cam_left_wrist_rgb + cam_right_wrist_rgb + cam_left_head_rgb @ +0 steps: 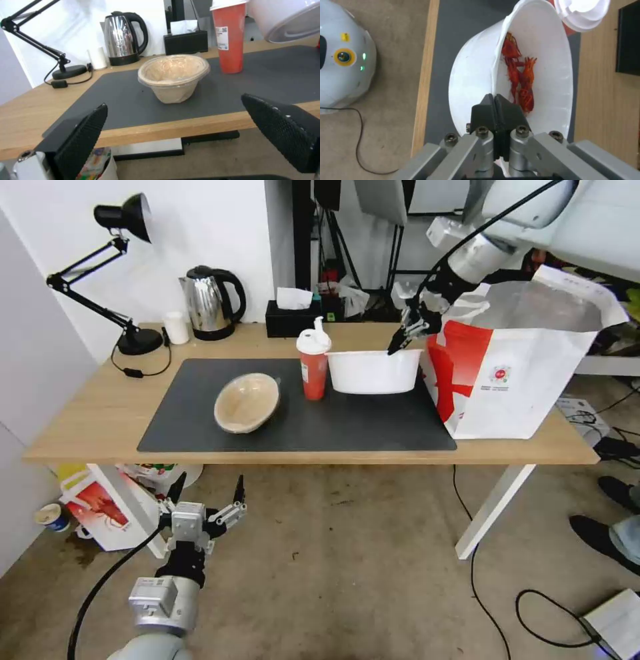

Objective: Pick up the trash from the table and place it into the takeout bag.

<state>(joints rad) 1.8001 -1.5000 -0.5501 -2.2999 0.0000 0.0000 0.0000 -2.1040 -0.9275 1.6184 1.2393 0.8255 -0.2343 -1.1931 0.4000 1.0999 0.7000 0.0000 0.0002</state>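
My right gripper (pixel 399 342) is shut on the rim of the wide white plastic bowl (pixel 373 372), at its end nearest the takeout bag (pixel 520 373). In the right wrist view the closed gripper (pixel 494 100) pinches the bowl (pixel 550 50), with red crayfish shells (pixel 518 80) inside. The left wrist view shows the bowl (pixel 283 22) tipped, its underside visible. The tall red cup (pixel 313 367) stands beside it on the dark mat (pixel 347 430), and the tan paper bowl (pixel 247 403) lies tilted further left. My left gripper (pixel 207 493) hangs open below the table's front edge (pixel 300 455), facing the tan bowl (pixel 173 75).
A desk lamp (pixel 127 280), kettle (pixel 210 303), small white cup (pixel 177 327) and black tissue box (pixel 290 317) line the table's back. A smaller crayfish-print bag (pixel 100 507) sits on the floor under the left end. Cables and a person's shoes (pixel 617 513) are at the right.
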